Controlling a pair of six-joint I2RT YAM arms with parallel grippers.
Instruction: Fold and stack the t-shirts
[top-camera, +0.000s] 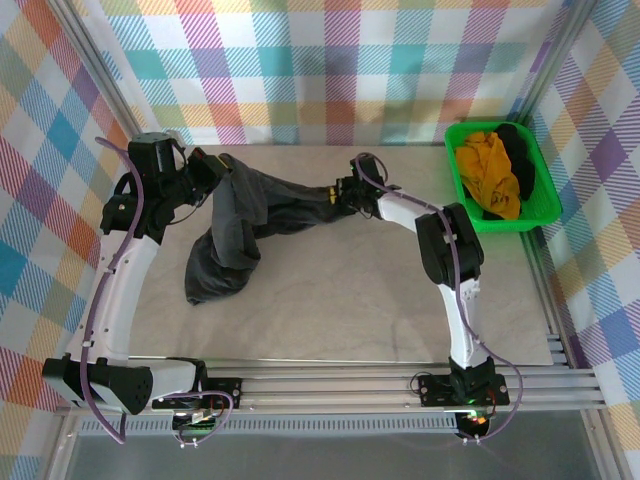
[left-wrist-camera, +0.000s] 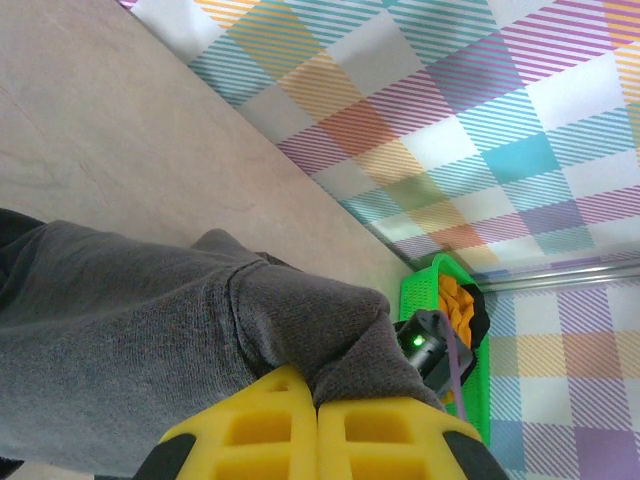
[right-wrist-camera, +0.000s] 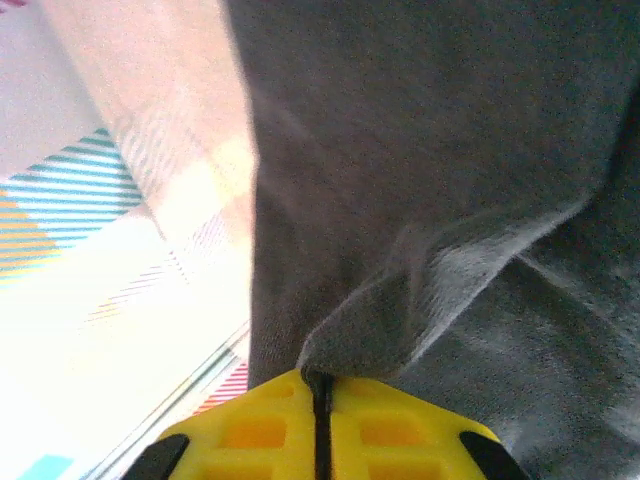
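Charcoal t-shirt (top-camera: 240, 225) is strung across the back-left of the table (top-camera: 350, 310), pinched by the closed left gripper (left-wrist-camera: 317, 405) and the closed right gripper (right-wrist-camera: 320, 385). Nothing is folded or stacked yet. Mustard shirt (top-camera: 485, 170) and black shirt (top-camera: 520, 165) are in the green basket (top-camera: 512, 224).

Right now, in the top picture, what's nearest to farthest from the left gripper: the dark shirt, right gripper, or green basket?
1. dark shirt, pinched in the left gripper.
2. right gripper, mid-table to the right, clamped on the same shirt.
3. green basket, at the far right edge.
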